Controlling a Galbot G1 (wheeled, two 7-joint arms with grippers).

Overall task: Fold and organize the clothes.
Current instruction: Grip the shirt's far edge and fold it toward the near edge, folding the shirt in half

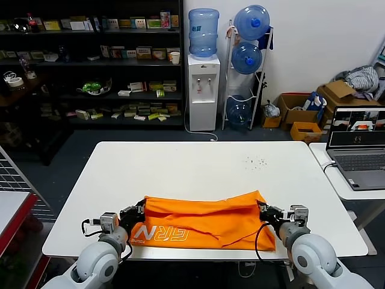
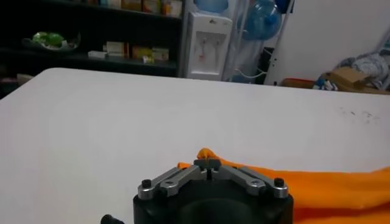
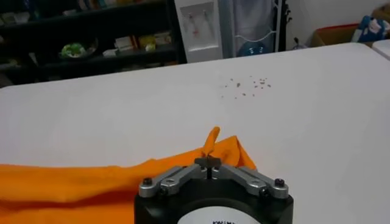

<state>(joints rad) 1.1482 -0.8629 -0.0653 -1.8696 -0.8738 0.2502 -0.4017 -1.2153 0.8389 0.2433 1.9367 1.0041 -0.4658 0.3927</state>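
The orange T-shirt [image 1: 201, 221] lies folded into a wide band on the near part of the white table [image 1: 198, 162], white lettering showing along its front left. My left gripper [image 1: 140, 210] is shut on the shirt's left corner; in the left wrist view [image 2: 207, 162] a pinch of orange fabric [image 2: 341, 185] sticks up between the closed jaws. My right gripper [image 1: 264, 211] is shut on the shirt's right corner; in the right wrist view [image 3: 208, 162] a peak of orange cloth [image 3: 213, 141] rises from the closed jaws.
A laptop [image 1: 358, 147] sits on a side table to the right. A water dispenser [image 1: 203, 90], a bottle rack [image 1: 248, 66] and dark shelves [image 1: 90, 60] stand behind. Small dark specks [image 1: 255, 161] lie on the table's far right. A grey cloth heap [image 1: 363, 77] rests on boxes.
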